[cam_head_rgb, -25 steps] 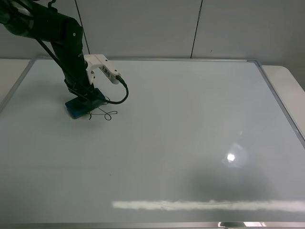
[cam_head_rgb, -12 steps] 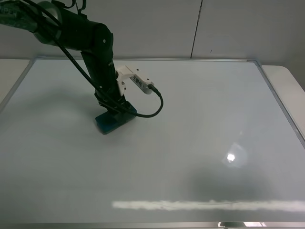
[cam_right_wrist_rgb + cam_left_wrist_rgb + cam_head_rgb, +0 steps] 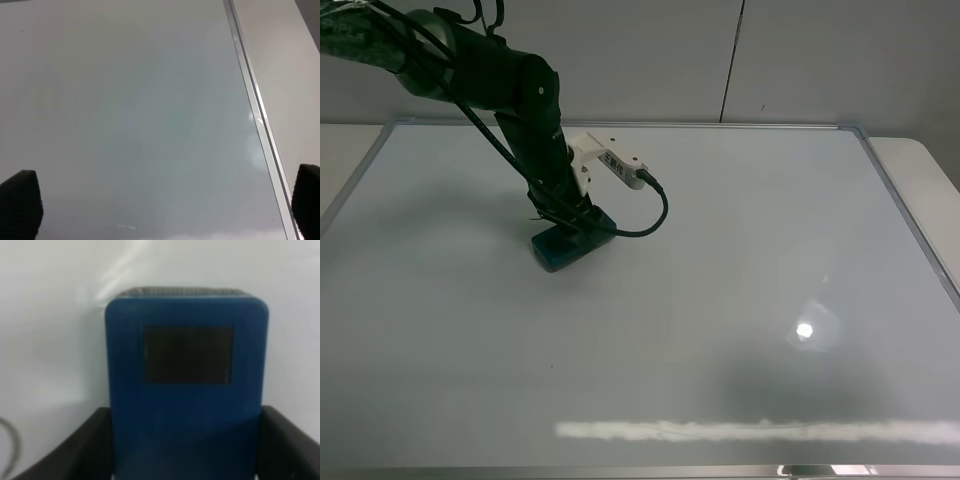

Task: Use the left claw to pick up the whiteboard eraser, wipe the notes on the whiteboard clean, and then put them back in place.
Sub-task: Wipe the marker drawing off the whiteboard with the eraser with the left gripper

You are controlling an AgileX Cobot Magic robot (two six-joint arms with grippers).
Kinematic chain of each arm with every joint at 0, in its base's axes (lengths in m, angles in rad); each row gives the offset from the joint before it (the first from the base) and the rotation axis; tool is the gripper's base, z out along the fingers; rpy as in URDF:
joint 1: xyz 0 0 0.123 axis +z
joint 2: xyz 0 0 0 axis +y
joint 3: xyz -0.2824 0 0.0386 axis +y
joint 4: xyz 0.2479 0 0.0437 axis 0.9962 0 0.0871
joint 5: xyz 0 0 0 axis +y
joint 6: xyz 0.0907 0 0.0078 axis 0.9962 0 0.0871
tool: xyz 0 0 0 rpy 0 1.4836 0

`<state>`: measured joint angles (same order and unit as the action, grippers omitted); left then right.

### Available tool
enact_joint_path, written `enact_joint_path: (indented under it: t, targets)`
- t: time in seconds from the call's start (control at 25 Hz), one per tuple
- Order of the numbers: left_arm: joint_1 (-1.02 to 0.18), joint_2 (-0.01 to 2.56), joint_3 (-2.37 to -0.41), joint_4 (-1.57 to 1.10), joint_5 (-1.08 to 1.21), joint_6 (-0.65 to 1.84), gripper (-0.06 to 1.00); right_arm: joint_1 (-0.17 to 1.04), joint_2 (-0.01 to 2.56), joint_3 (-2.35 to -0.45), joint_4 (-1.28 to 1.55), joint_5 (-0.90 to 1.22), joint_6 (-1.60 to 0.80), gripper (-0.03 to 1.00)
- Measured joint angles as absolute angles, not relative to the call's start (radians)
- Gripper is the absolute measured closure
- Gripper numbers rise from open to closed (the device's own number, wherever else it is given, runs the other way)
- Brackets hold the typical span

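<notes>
The left claw (image 3: 564, 224) is shut on the whiteboard eraser (image 3: 560, 252), a teal-blue block pressed flat on the whiteboard (image 3: 720, 300), left of its middle. In the left wrist view the eraser (image 3: 185, 365) fills the middle of the frame, with a dark patch on top and the claw (image 3: 185, 452) gripping its two sides; one black finger (image 3: 82, 450) shows at the left side. A bit of black line still shows beside the eraser; the spot under the eraser is hidden. My right gripper (image 3: 164, 200) is open above bare board (image 3: 125, 100), with only its fingertips in view.
The board's silver frame (image 3: 910, 215) runs along the right, with white table (image 3: 920, 160) beyond it; it also shows in the right wrist view (image 3: 250, 100). A glare streak (image 3: 750, 430) lies near the front edge. A black cable (image 3: 645, 225) loops from the white camera module (image 3: 605, 162).
The left claw has slid the eraser to the right across the board. The black scribble that lay beside the eraser one second ago now shows only in part.
</notes>
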<state>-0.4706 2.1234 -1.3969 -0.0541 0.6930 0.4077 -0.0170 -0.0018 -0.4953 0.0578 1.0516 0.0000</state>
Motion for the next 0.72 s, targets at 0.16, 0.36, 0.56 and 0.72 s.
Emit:
enact_joint_path:
  t: [0.16,0.36,0.56,0.72]
  targets:
    - [-0.393,2.13,-1.403,-0.012,0.647,0.408,0.39,-0.017,-0.002,-0.495,0.058,1.052,0.0,-0.03]
    - [-0.264,2.133,-1.403,0.03,0.581,0.408,0.39,-0.017,-0.002,-0.495,0.058,1.052,0.0,-0.03]
    - [-0.158,2.132,-1.405,0.033,0.585,0.404,0.39,-0.017,-0.002,-0.495,0.058,1.052,0.0,-0.03]
    - [-0.141,2.13,-1.406,0.013,0.609,0.401,0.39,-0.017,-0.002,-0.495,0.058,1.052,0.0,-0.03]
